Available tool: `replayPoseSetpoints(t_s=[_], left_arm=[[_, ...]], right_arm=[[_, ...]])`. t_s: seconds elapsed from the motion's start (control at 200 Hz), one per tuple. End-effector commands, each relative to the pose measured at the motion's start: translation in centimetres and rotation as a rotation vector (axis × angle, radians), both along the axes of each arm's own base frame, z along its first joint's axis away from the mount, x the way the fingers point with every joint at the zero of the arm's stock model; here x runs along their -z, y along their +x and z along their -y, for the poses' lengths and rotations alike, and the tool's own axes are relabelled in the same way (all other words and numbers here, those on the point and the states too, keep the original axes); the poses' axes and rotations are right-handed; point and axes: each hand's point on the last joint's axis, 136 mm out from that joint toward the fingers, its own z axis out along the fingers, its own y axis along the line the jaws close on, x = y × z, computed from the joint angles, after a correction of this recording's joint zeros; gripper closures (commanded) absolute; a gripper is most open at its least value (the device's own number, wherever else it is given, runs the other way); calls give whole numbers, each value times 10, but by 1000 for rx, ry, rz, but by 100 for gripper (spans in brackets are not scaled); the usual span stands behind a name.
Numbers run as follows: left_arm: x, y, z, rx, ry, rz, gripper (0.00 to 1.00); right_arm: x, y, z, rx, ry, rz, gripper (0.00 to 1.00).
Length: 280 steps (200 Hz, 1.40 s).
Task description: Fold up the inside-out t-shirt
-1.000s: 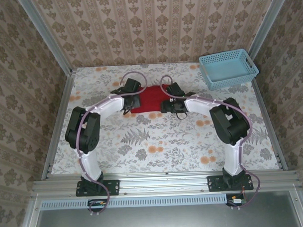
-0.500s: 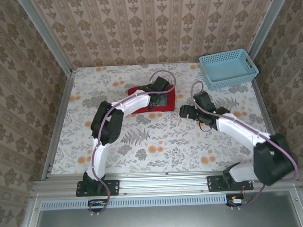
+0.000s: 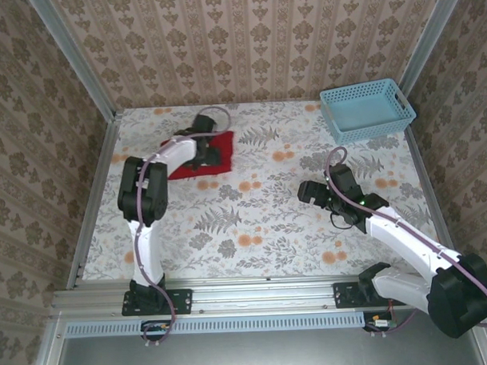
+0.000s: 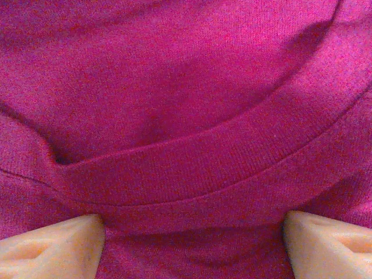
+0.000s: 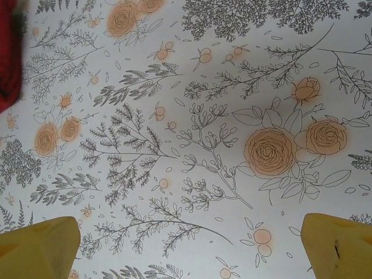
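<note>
Left gripper (image 3: 210, 155): down on the inside-out t-shirt (image 3: 224, 143), jaws spread wide. In the wrist view its pale fingertips (image 4: 52, 250) sit at either side of the cloth and do not pinch it.
Right gripper (image 3: 305, 193): jaws spread wide and holding nothing, yellow fingertips (image 5: 40, 247) over the bare floral tablecloth (image 3: 253, 230), well apart from the shirt.
Inside-out t-shirt: red, gathered into a compact patch at the far left of the table, under the left gripper. Its ribbed neckband (image 4: 192, 168) curves across the left wrist view. A red edge shows at the upper left of the right wrist view.
Basket (image 3: 362, 133): light blue, far right corner, well apart from the shirt.
</note>
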Motion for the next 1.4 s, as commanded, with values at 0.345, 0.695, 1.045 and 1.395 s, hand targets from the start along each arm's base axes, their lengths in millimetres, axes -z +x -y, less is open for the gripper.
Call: replayPoseSetpoints(t_s=[0.345, 0.695, 1.045, 1.395], left_arm=[[2, 55, -114, 53, 85, -95, 19], [12, 94, -150, 125, 162, -107, 19], [-2, 133, -168, 148, 205, -41, 17], [-53, 129, -165, 102, 214, 39, 16]], right_arm=[[-12, -12, 22, 55, -56, 15, 0], [-13, -15, 28, 70, -64, 6, 0], [-13, -16, 32, 85, -84, -7, 0], [-29, -11, 42, 88, -131, 43, 0]])
